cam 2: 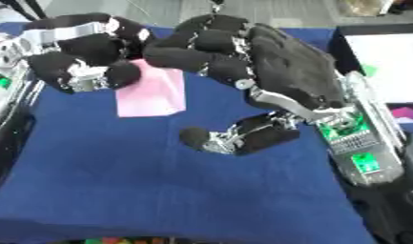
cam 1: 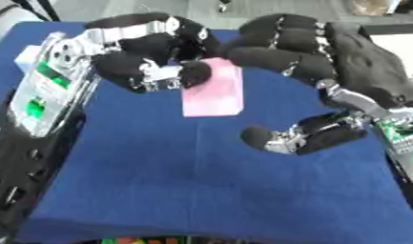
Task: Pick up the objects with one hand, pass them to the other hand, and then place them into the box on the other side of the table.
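No text, label, brand, number or sign can be read anywhere, neither on the flat pink rectangular packet nor on the green circuit boards of the black robot arms beside that packet.

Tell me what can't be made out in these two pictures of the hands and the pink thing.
- Pink object: its top edge is covered by the left hand and the right hand's fingers; what it is cannot be told.
- Right hand: whether its fingers touch the pink object is hidden under them.
- Box: cut off by the right edge of the right eye view; its inside is washed out.
- Colourful items: cut off at the bottom edge.
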Motion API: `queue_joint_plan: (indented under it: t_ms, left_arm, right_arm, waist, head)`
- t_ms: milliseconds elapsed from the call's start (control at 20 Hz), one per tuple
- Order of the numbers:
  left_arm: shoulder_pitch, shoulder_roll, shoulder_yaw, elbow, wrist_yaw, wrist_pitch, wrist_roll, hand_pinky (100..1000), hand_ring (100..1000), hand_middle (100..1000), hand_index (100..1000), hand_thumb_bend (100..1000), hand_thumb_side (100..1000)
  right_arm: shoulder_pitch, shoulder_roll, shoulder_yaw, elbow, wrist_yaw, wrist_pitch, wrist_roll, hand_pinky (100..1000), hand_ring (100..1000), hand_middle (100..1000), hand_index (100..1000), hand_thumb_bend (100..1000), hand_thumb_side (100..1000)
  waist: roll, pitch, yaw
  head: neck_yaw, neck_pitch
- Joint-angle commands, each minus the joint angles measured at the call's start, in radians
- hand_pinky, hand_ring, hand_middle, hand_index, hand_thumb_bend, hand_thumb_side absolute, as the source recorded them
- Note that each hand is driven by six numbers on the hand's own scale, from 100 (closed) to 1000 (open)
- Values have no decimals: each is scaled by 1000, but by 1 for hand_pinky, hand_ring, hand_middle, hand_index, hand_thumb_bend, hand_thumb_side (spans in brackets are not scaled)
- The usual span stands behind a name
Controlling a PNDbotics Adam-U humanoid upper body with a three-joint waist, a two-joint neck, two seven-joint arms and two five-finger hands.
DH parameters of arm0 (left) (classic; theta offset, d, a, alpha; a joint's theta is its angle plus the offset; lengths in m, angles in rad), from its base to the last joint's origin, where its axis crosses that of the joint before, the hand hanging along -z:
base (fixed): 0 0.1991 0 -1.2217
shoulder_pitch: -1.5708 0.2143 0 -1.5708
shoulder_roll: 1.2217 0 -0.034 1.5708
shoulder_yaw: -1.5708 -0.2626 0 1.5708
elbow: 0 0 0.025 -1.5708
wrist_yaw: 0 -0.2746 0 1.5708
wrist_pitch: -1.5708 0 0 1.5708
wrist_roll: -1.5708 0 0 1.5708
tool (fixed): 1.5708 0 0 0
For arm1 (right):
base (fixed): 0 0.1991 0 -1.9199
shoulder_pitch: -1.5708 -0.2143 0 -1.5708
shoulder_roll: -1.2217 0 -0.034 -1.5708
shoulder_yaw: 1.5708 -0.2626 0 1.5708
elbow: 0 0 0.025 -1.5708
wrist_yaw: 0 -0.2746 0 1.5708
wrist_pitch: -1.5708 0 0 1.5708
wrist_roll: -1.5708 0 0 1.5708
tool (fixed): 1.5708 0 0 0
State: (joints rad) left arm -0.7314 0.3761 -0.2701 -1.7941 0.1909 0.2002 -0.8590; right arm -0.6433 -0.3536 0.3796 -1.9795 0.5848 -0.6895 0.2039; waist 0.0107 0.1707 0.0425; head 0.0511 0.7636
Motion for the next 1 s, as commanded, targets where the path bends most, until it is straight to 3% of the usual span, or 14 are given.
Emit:
queue_joint_plan:
  t_ms: [50, 1000]
  left_arm:
    - [-20, 4, 0, -20, -6, -3, -5, 691, 457, 418, 693, 100, 522]
    - [-17, 4, -15, -53, -62, -14, 37, 689, 456, 417, 693, 109, 499]
  right_arm:
    - [-20, -1, -4, -21, 2, -2, -4, 842, 802, 839, 980, 323, 235]
    - [-12, 7, -3, -21, 54, 69, -23, 805, 763, 806, 970, 279, 174]
  waist:
    - [0, -20, 1]
    - [3, -21, 1]
  head:
    - [-3, 4]
    - [-2, 2]
